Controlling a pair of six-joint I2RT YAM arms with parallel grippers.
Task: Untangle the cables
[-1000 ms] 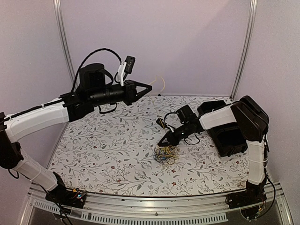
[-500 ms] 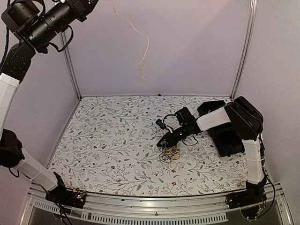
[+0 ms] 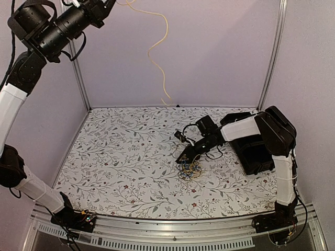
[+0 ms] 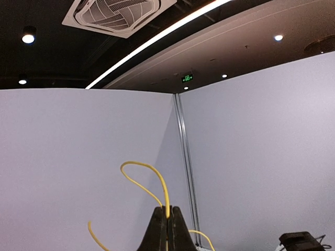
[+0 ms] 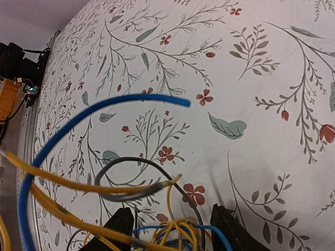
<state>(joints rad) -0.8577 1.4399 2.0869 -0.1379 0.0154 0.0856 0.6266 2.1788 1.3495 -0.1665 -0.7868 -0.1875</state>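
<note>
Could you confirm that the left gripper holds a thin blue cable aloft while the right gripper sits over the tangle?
Not quite: the left wrist view shows the thin cable in the left gripper is yellow. The right gripper does sit over the tangle of coloured wires.

The surface point(image 3: 120, 157) is off-white, printed all over with grey-green leafy sprigs and small red flowers. Right of centre in the overhead frame, the cables point(image 3: 189, 170) mix yellow, blue and dark grey strands. One yellow cable point(image 4: 140, 163) shows bright against the pale lilac walls point(image 3: 220, 52). The left hand point(image 4: 167, 214) and right hand point(image 5: 175, 222) are black. The arms point(image 3: 39, 188) alternate white and black segments. The box point(image 3: 256, 154) at mid-right is black.
</note>
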